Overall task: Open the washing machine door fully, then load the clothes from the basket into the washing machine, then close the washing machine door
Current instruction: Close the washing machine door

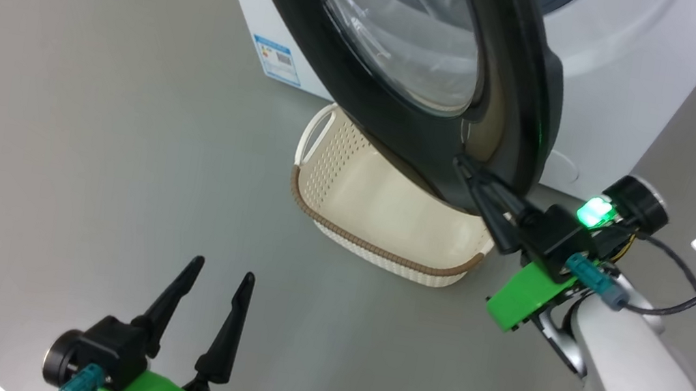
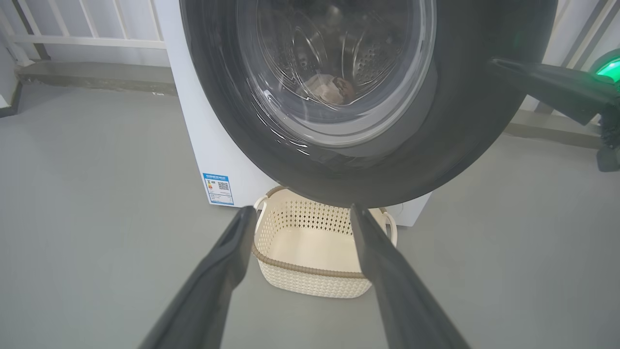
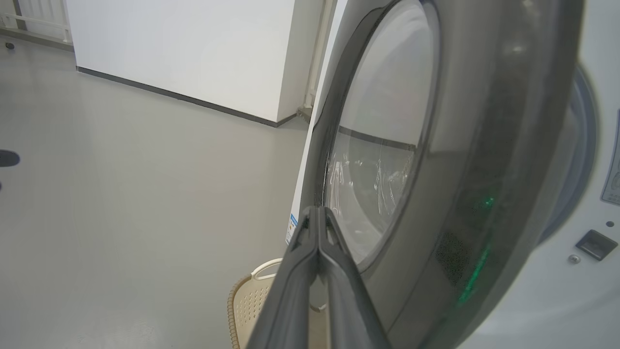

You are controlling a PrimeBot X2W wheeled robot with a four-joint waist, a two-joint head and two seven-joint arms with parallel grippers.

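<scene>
The washing machine (image 1: pixel 612 90) stands white on the grey floor (image 1: pixel 57 111). Its door (image 1: pixel 398 135) is swung partly out from the machine's front. The wide black rim stands at an angle, with a gap between it and the grey-blue gasket ring (image 3: pixel 583 145) around the machine's opening.

The right pincer (image 1: pixel 466 168) is clenched, its two dark fingers pressed flat together with nothing between them. The tips lie against the door's black rim low down, on the face turned away from the machine. A green lamp on that wrist throws a green glint onto the rim.

The left pincer (image 1: pixel 224 267) is released, its fingers spread and grasping nothing. It hangs over the floor well out in front of the washing machine, pointing toward it.

The basket (image 1: pixel 340 153) sits on the floor just in front of the washing machine, under the door's lowest part. Its brown rim faces outward and its pale inner bottom is bare to view.

In the left wrist view, the door's glass (image 1: pixel 401 24) shows the clothes (image 2: pixel 332 88) as a small cream and brownish heap. They lie low in the steel drum (image 2: pixel 373 58) inside the machine, too blurred to tell piece from piece.

A small blue label (image 1: pixel 277 59) sits low on the machine's front, near the basket's handle.
</scene>
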